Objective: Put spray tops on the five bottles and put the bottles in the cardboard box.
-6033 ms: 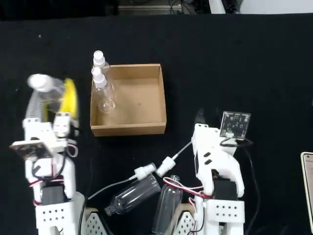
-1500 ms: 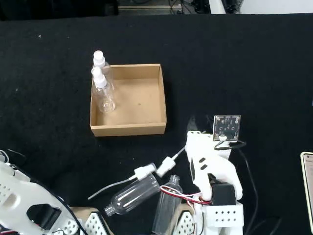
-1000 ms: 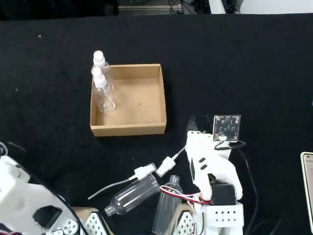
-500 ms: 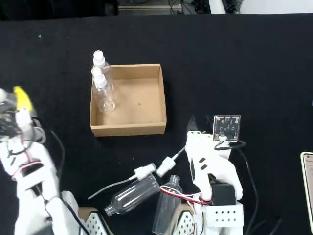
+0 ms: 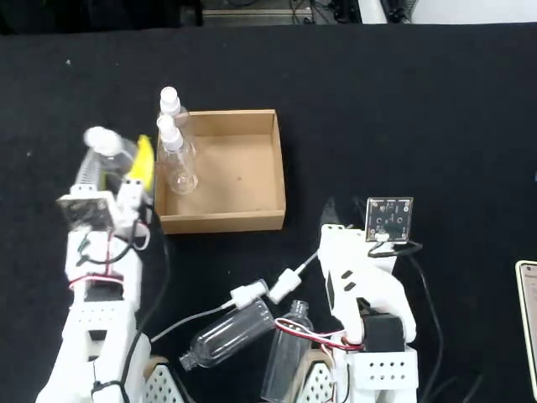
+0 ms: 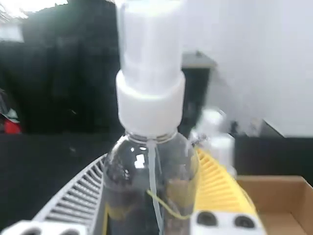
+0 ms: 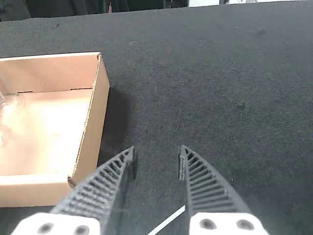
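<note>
My left gripper [image 5: 113,159] is shut on a clear bottle [image 6: 149,186] that carries a white spray top [image 6: 149,73]; it holds it just left of the cardboard box [image 5: 252,220]. Two capped bottles [image 5: 174,151] stand at the box's left wall. Two open bottles [image 5: 228,331] lie at the table's front edge, with two loose spray tops [image 5: 249,294] and their tubes beside them. My right gripper [image 7: 156,156] is open over bare table to the right of the box [image 7: 93,122], with nothing between its fingers.
A flat white object [image 5: 527,302] lies at the table's right edge. The black table [image 5: 403,109] stretches behind and to the right of the box. The arm bases stand at the front edge, close to the lying bottles.
My left arm has swung up from the front left corner, carrying the capped bottle to the box's left side. The right arm has not moved.
</note>
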Robot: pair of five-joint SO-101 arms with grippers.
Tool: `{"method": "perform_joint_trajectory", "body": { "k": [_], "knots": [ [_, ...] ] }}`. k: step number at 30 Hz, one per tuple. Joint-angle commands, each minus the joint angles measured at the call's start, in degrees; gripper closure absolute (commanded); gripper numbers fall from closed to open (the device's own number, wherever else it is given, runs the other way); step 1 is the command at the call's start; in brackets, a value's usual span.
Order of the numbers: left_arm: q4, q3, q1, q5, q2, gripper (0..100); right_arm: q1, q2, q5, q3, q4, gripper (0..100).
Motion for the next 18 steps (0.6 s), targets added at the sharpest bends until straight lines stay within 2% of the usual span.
{"method": "perform_joint_trajectory", "body": {
  "k": [1,12,18],
  "knots": [
    [8.8,-6.4,5.8,0.0,-2.1,97,-0.5,-5.6,-0.2,-0.9,0.0,88.7],
    [5.5,-5.4,13.8,0.0,-1.5,97,-0.5,-5.6,-0.2,-1.1,-0.1,88.6],
    [3.2,-4.4,13.5,0.0,-1.5,97,-0.5,-5.6,-0.2,-1.2,-0.1,88.7]
  ]
}}
